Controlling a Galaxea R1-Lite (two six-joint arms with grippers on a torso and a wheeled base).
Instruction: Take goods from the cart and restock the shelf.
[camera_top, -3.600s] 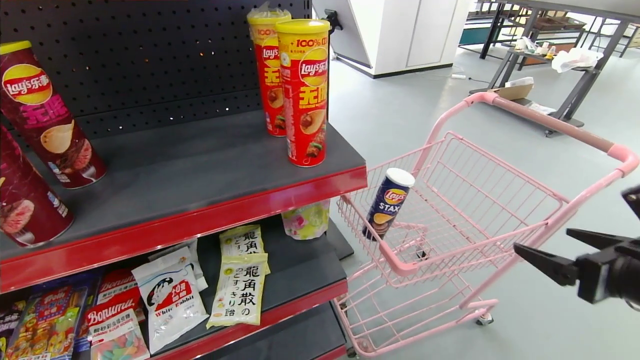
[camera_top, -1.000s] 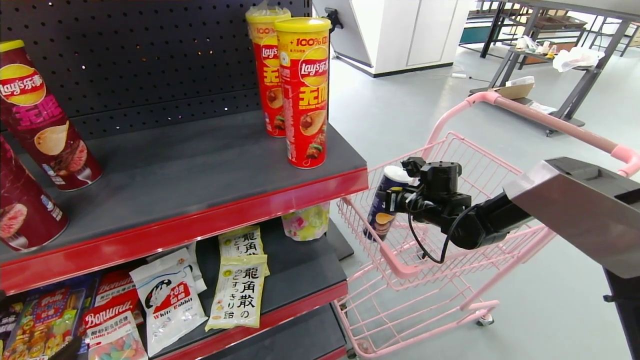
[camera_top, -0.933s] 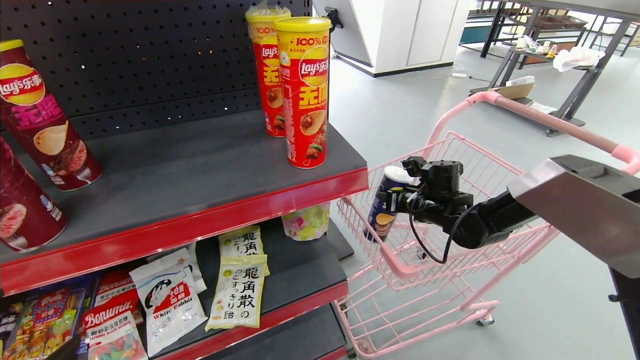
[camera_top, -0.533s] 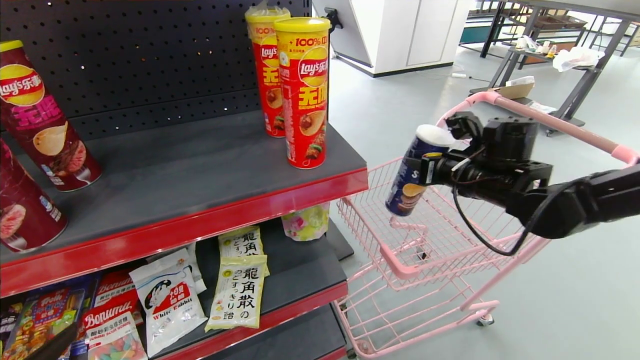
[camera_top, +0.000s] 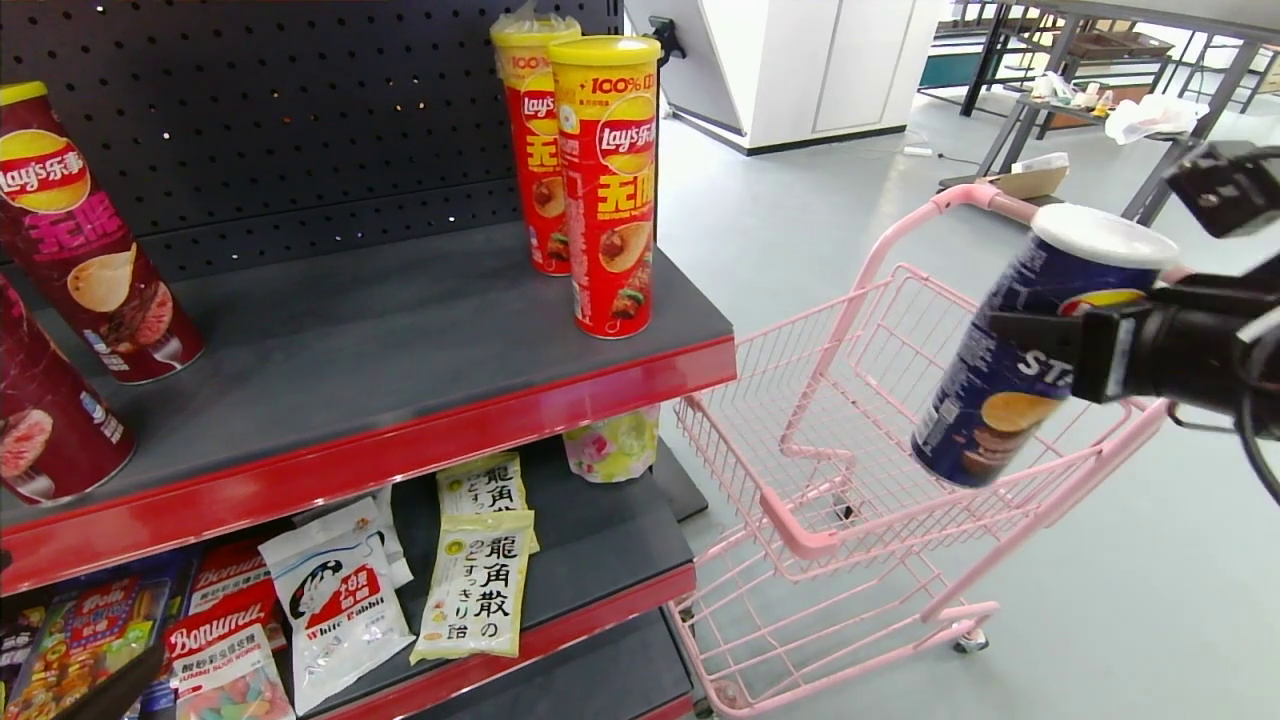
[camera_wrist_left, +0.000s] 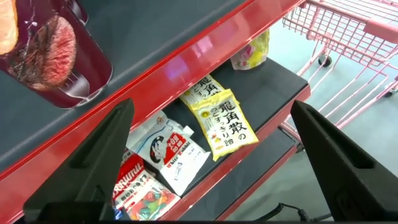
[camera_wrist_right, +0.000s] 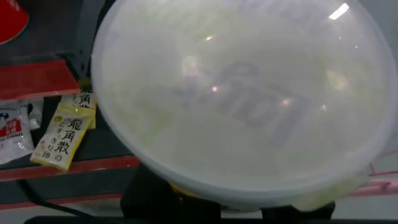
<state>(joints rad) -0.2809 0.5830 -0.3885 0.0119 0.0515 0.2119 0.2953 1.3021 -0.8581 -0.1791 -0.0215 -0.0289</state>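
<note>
A mock shop is sitting in a workshop hall: a shelf (camera_top: 380, 330) is carrying crisp tubes (camera_top: 608, 190) and sweet bags (camera_top: 478, 585) (pink cart (camera_top: 795, 530) beside), work tables (camera_top: 1200, 20) behind.

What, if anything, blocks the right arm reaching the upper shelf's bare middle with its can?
Likely nothing, so yes: the right pincer holds the blue can above the cart, and the shelf lies bare between red cans and maroon cans.
</note>
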